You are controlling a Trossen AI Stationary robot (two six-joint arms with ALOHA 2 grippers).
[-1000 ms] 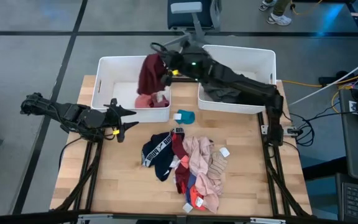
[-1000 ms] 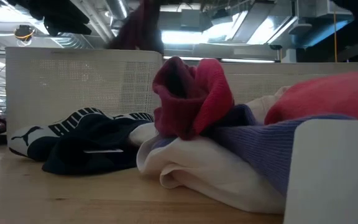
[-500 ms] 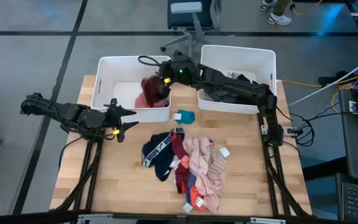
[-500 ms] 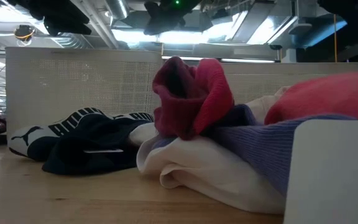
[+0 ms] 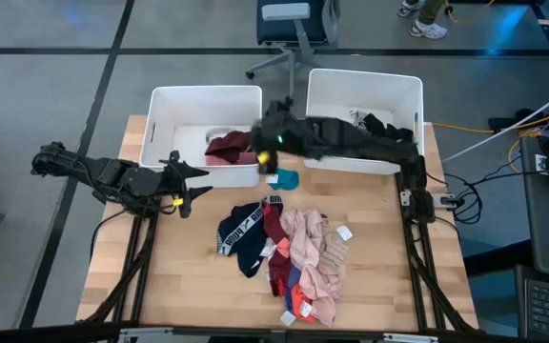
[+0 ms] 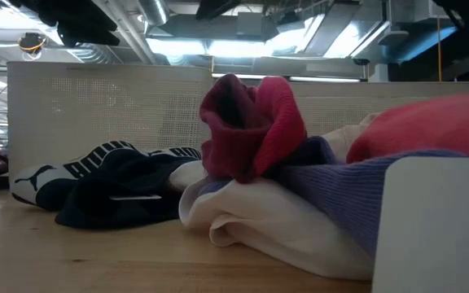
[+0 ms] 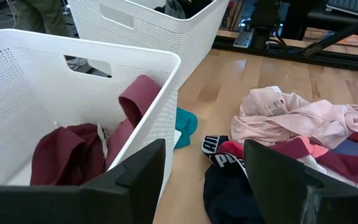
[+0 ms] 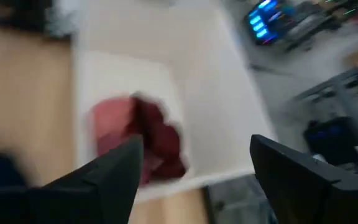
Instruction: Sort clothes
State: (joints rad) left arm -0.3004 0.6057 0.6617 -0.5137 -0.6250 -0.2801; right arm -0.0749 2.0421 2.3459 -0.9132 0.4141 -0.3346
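Now the maroon garment has been dropped into the left bin; right gripper jaws spread, empty. Left gripper parked, jaws apart. Pile still unsorted.

A pale wooden table with a smooth, matt plank top carries soft cloth garments, some ribbed knit. Two white bins of matt plastic show finely perforated walls; the arms look dark and matt.
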